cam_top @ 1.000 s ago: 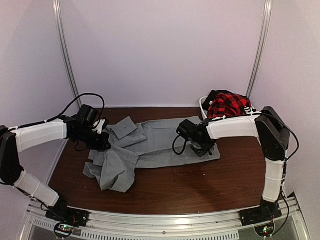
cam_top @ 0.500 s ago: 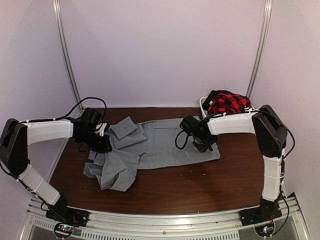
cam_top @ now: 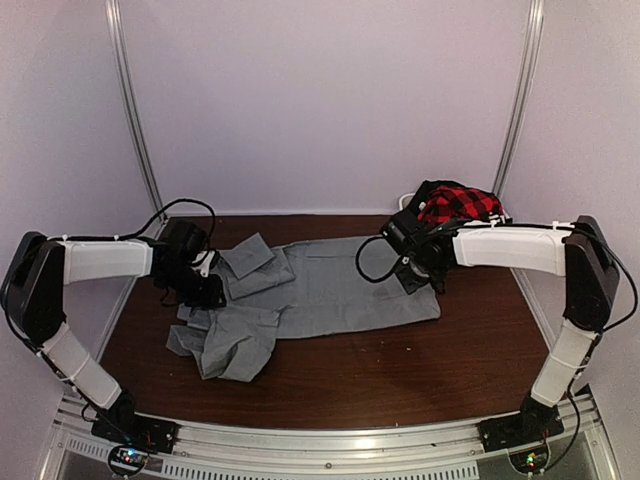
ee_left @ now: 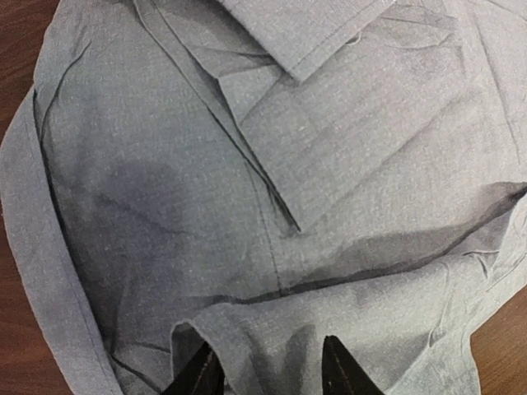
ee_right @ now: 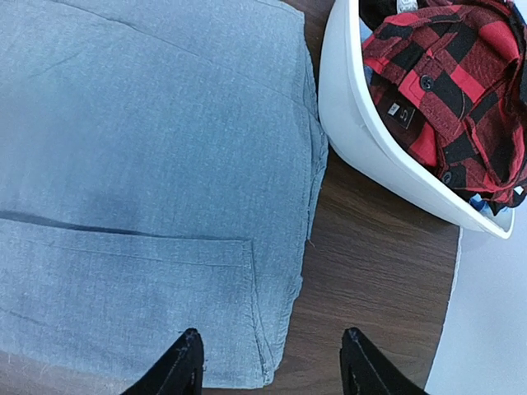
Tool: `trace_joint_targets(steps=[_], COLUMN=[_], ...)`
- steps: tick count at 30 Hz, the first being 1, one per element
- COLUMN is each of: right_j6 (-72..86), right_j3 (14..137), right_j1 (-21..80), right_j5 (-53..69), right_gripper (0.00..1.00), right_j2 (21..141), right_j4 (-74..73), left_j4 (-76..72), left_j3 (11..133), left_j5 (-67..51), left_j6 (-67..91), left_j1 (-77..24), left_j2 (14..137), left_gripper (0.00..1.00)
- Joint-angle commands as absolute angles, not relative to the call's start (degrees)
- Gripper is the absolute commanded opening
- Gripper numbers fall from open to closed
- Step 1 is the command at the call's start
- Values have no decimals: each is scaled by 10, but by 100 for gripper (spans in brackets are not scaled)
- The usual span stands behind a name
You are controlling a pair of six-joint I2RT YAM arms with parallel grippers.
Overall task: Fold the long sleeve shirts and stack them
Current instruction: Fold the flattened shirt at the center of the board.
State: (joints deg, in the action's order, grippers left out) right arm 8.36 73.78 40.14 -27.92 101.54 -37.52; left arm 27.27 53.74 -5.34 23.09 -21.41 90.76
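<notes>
1. Grey shirt [cam_top: 330, 285] laid lengthwise on table [cam_top: 420, 370]. Right half smooth & flat. Left half rumpled, w/ folded flap [cam_top: 248, 255] at its far-left and sleeve cloth [cam_top: 225, 345] bunched at its near-left.
2. Left gripper [ee_left: 268, 374] low over shirt's left end. Fingers spread, cloth lying under the tips, not between them; nothing pinched. Judged: parked there bc that end carries the flap/sleeve mess, i.e. where the next fold must start.
3. Right gripper [ee_right: 272, 366] over shirt's right edge, near its near-right corner. Fingers wide apart, empty. Hem [ee_right: 247, 255] & corner lie flat on the wood in wrist view, so no hold needed on that side.
4. White basket [ee_right: 354, 140] just beside shirt's far-right corner; touching or not, can't tell. Holds red/black plaid shirt [ee_right: 445, 74] + dark cloth [cam_top: 428, 190], prob. waiting its turn.
5. Stage est.: early. Body laid out, sleeves not yet tucked, no stack seen beside the shirt.
6. Next needs (judgement): grip on left-side sleeve, pull clear of bunch, fold across body. Right arm to pin or take the matching edge.
7. Risk: soft cloth, layers overlapped at shirt's left end, so a pinch may catch 2 layers & drag the flat half out of square.
</notes>
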Motion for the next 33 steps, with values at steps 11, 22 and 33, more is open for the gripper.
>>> trace_joint_targets(steps=[11,22,33], right_j6=[133,173,230], right_j3=[679,632,500], right_j1=[405,374,375], right_j5=[-109,-59,-14], right_gripper=[64,61,59], right_j2=[995,1042,990], right_j4=[-264,-214,-176], left_j4=[256,158,122], left_j3=[503,471,475], left_j5=[-152,-208,-173], left_j6=[235,262,271], left_j1=[-209,-209,-209], left_j2=[810,879,951], left_gripper=[63,65,66])
